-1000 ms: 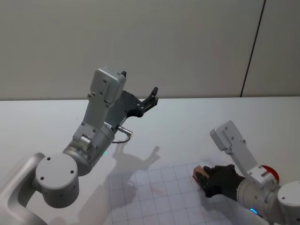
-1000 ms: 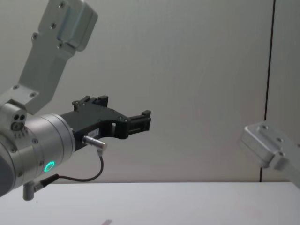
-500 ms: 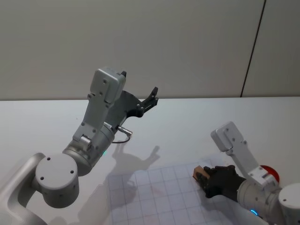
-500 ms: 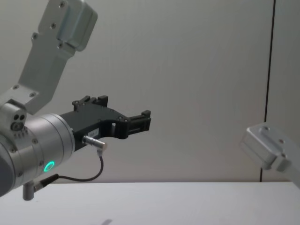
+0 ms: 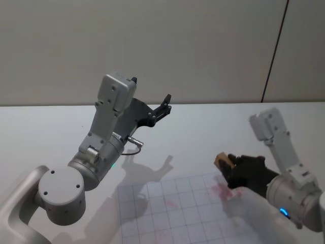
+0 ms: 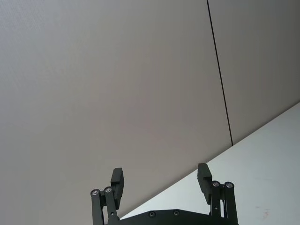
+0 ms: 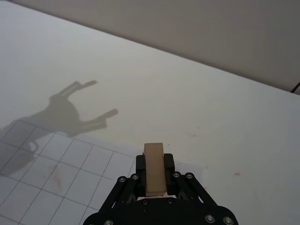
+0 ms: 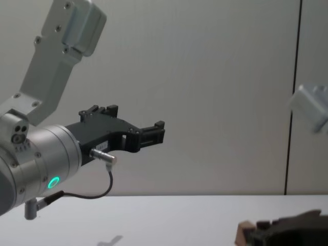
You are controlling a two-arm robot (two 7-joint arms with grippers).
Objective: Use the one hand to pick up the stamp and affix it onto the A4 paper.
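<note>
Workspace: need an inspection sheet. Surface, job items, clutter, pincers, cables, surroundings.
Surface: white table, with arm shadows across it.
Job's things: gridded paper lies flat at the near edge and carries red ink marks; wooden stamp is clamped in the right pincer and seems lifted off the sheet.
Clutter: nothing seen.
Pincers: right pincer is shut on the stamp, by the paper's far right part; left pincer is open, raised above the table's left side, idle.
Cables: short black cable loops at the left wrist.
Surroundings: beige wall with a dark vertical seam.
</note>
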